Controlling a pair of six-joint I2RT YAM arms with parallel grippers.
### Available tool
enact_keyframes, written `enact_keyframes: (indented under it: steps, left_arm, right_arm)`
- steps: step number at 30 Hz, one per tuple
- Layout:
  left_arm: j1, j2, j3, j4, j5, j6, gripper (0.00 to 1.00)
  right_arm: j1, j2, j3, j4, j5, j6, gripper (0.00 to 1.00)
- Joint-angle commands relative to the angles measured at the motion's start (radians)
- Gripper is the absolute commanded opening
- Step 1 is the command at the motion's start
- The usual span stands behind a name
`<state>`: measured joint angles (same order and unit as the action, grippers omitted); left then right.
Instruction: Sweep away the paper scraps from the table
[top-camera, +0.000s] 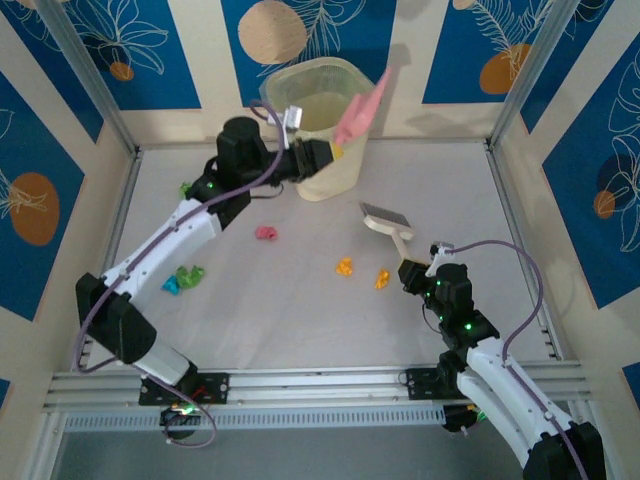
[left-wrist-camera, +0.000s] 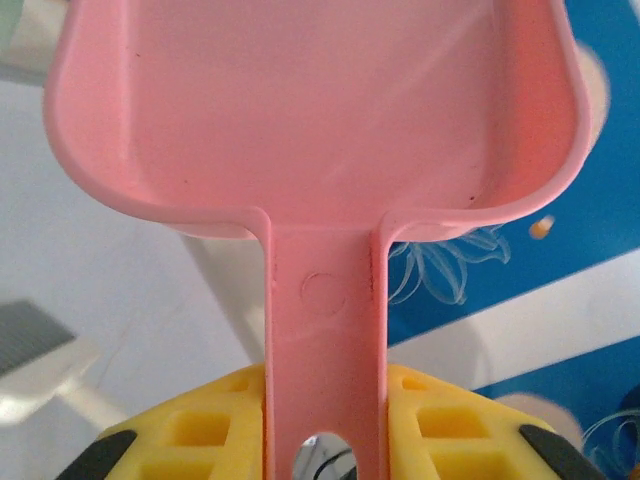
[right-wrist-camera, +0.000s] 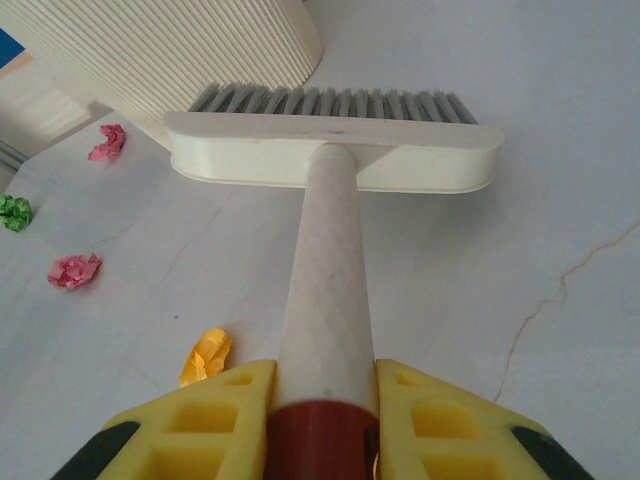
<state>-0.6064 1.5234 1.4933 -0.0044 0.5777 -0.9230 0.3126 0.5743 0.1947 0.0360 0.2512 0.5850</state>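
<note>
Several paper scraps (top-camera: 345, 266) on white table (top-camera: 300, 320); blue-cream walls (top-camera: 140, 50); left tool (top-camera: 330, 153) clamps dustpan (top-camera: 362, 108), right tool (top-camera: 408, 268) clamps brush (top-camera: 385, 220).

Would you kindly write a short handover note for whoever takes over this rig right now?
Left hand: shut on the pink dustpan, raised and tilted beside the bin; pan looks empty.
Right hand: shut on the brush, held low over the table.
Done: nothing clearly collected.
Left: paper scraps lie loose, orange ones ahead of the right hand, pink, green and cyan toward the left arm; sweep them up.
</note>
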Motion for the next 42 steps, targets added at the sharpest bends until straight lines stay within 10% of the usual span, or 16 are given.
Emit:
enact_keyframes:
  steps: [1, 20, 42]
  left_arm:
    - [-0.083, -0.119, -0.119, -0.077, -0.156, 0.176, 0.0]
    - [-0.4, -0.533, -0.772, -0.337, -0.608, 0.294, 0.0]
    - [-0.489, -0.704, -1.0, -0.557, -0.636, 0.304, 0.0]
  right_arm:
    - [0.006, -0.018, 0.039, -0.001, 0.035, 0.026, 0.0]
    - [0.004, -0.017, 0.104, -0.164, 0.158, 0.155, 0.0]
    - [0.133, 0.292, 0.685, -0.734, 0.193, 0.221, 0.0]
